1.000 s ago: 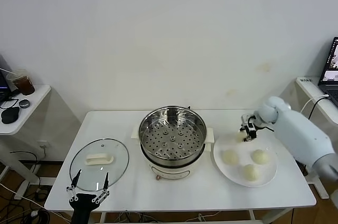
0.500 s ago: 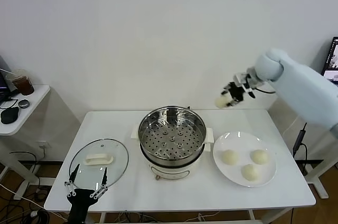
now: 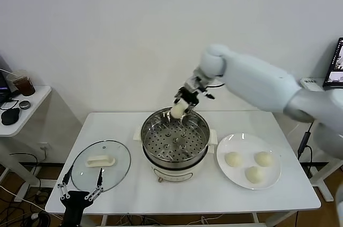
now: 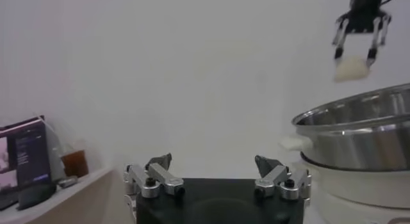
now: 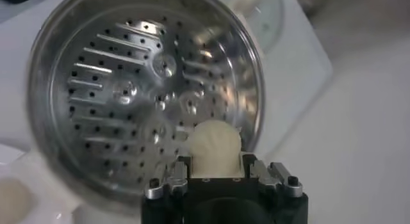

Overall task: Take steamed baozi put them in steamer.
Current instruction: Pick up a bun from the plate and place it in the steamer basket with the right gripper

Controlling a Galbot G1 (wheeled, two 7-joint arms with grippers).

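Note:
The steamer (image 3: 146,132) stands mid-table, its perforated tray (image 5: 122,94) bare. My right gripper (image 3: 181,106) hangs over the steamer's far rim, shut on one cream-white baozi (image 3: 177,111). The right wrist view shows that bun (image 5: 214,144) pinched between the gripper (image 5: 216,162) fingers, above the tray's edge. Three more baozi (image 3: 233,158) (image 3: 263,158) (image 3: 254,174) lie on the white plate (image 3: 245,142) to the right of the steamer. My left gripper (image 3: 86,173) waits open at the table's front left; its own view (image 4: 213,162) shows nothing between the fingers.
A glass lid (image 3: 115,176) with a white handle lies flat at the front left, just beyond the left gripper. A side table (image 3: 32,106) with a cup and a mouse stands on the far left. A laptop (image 3: 336,72) sits at the far right.
My right gripper lifted a baozi off the plate and carried it up and left to above the steamer's far rim. The left arm rose slightly.

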